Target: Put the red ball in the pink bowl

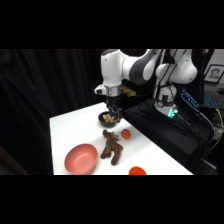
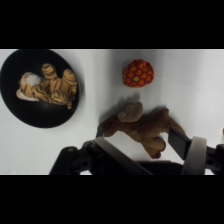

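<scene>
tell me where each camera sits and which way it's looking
Side view: stands beside the table, looking across and down; shows the white arm and its gripper above the brown toy.
Wrist view: rides on the wrist, looking down at the table; black linkage and fingers rise from the bottom.
Both show the red ball, brown plush toy and black bowl.

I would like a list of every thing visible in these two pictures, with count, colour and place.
red ball: one, red-orange with dots, on the table beside the brown toy
pink bowl: one, salmon pink, near front corner of the table
black bowl: one, black, holding striped pale-and-brown pieces, at the far side
brown toy: one, brown plush, middle of the table
orange-red object: one, at the front edge, partly cut off
table: one, white
pincer: one, black fingers, open, above the brown toy
</scene>
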